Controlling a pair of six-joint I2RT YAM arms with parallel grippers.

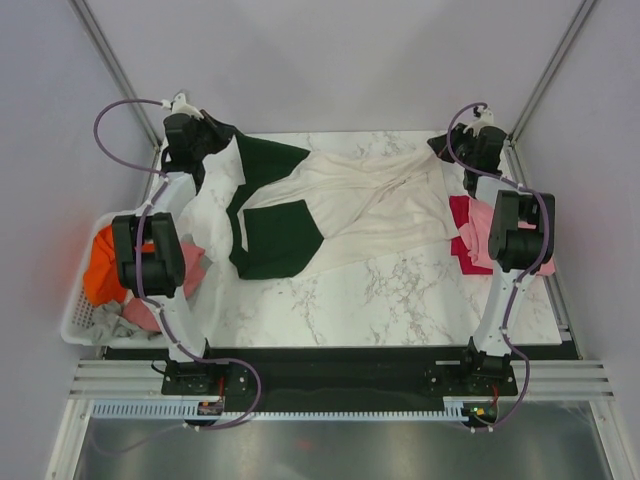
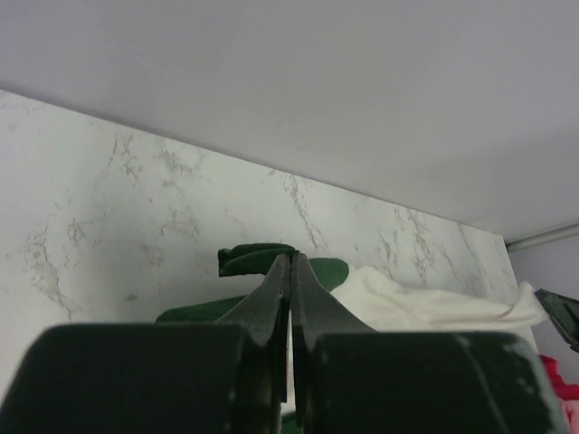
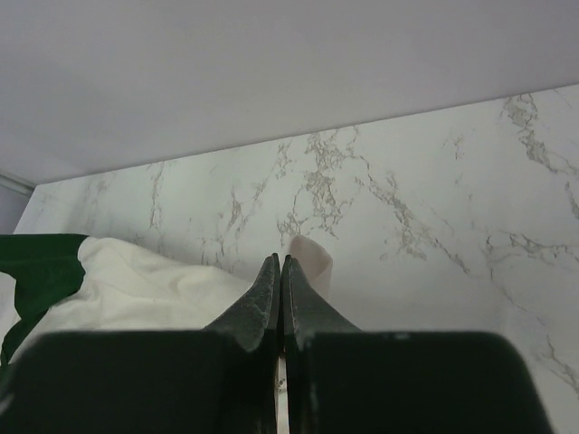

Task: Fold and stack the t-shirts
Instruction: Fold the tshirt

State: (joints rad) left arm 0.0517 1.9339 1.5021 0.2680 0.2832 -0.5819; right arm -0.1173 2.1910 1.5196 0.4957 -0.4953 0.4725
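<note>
Your table is a white marble-patterned slab with grey veins (image 1: 400, 290). Plain pale grey walls (image 1: 340, 60) close it in, with slanted aluminium posts (image 1: 115, 60) at the far corners. A black strip (image 1: 340, 352) and metal rails (image 1: 340, 380) run along its 6 o'clock edge.

The large cream cloth t-shirt with dark green sleeves (image 1: 370, 205) lies stretched across the far half, from 10 to 2 o'clock. At 10 o'clock your left gripper (image 2: 291, 258) has its fingers pinched together on a green fold. At 2 o'clock your right gripper (image 3: 279, 262) is pinched on the cream edge.

At 3 o'clock a crimson t-shirt (image 1: 458, 215) and a pink t-shirt (image 1: 480, 225) lie touching. Off the 9 o'clock edge, the white slatted plastic basket (image 1: 72, 315) holds an orange t-shirt (image 1: 100, 272), a dusty-rose t-shirt (image 1: 190, 265) and a grey t-shirt (image 1: 110, 322).
</note>
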